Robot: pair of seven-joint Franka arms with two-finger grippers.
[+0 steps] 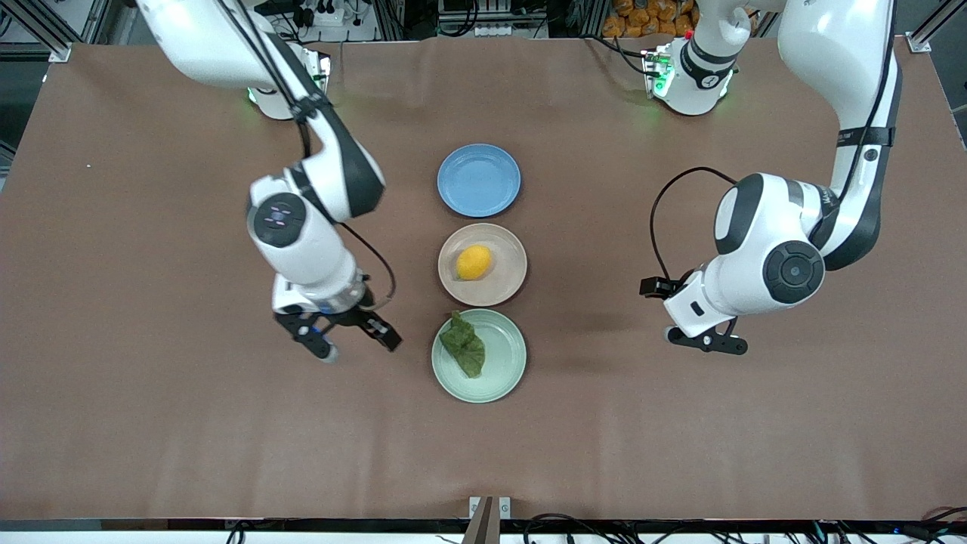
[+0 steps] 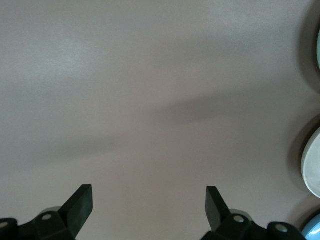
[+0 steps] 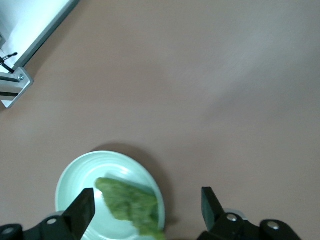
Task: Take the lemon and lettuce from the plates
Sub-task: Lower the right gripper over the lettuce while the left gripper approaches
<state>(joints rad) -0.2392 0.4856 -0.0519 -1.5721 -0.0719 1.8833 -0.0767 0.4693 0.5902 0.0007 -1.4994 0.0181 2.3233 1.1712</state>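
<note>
We log the lemon [image 1: 474, 262] first: it sits on the beige-pink plate [image 1: 508, 281], a little off centre toward the right arm's end of the table. The lettuce [image 1: 463, 344] lies flat on the mint green plate [image 1: 502, 370], likewise on the half toward the right arm's end; in the right wrist view we see the same leaf [image 3: 131, 205] on that plate [image 3: 75, 182].

The two plates nearly touch. With the beige-pink plate as our dial centre in the front view, the mint green plate is at 6 o'clock, nearer the front camera, and a blue plate [image 1: 479, 180] with nothing on it is at 12 o'clock, toward the robot bases. All three form one line down the middle of the brown table [image 1: 151, 423].

From the mint green plate, the right gripper [image 1: 351, 341] is at about 9 o'clock, over bare table just beside the plate, fingers spread apart and holding nothing. The left gripper [image 1: 706, 340] is at about 3 o'clock, well apart from the plates, over bare table. Its wrist view shows its fingers [image 2: 80, 202] wide apart and empty, with plate edges at the frame's border.
</note>
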